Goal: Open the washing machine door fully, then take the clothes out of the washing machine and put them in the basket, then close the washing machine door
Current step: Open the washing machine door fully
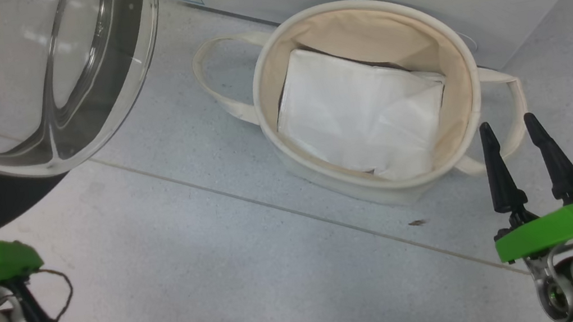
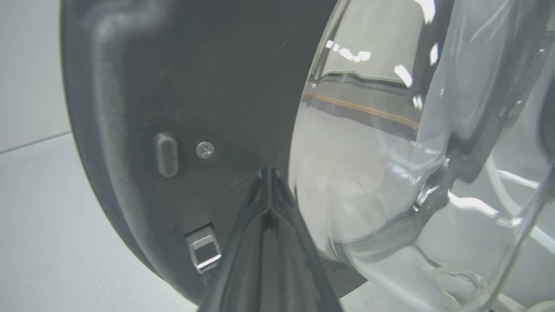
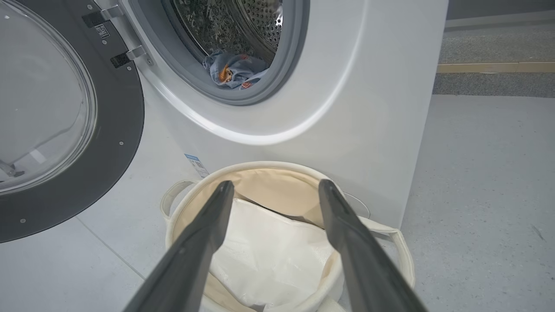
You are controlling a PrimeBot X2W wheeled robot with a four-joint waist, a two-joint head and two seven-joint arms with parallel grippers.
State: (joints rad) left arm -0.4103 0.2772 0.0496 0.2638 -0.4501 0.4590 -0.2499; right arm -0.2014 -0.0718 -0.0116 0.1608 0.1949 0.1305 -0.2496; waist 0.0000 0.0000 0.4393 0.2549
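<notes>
push door wide

left hand (image 2: 269, 173), fingers pinched together, empty, at round black-rimmed glass door (image 2: 130, 95): press rim, not glass. right hand (image 1: 508, 122) gapes over cream canvas basket (image 1: 354, 3). light blue printed clothes (image 3: 232, 71) lie in white washing machine (image 3: 373, 112).

Floor (image 1: 201, 310) before me: pale grey, faintly speckled.
Seam (image 1: 294, 212): one thin diagonal line across it.
Farther off: tan strip (image 3: 494, 67) bordering darker grey flooring (image 3: 494, 43).

The grey drum ring (image 3: 291, 52) hides part of the clothes (image 3: 232, 71) from us; we cannot read the tiny blue label (image 3: 196, 164); the head view's edge crops the door (image 1: 24, 81).
</notes>
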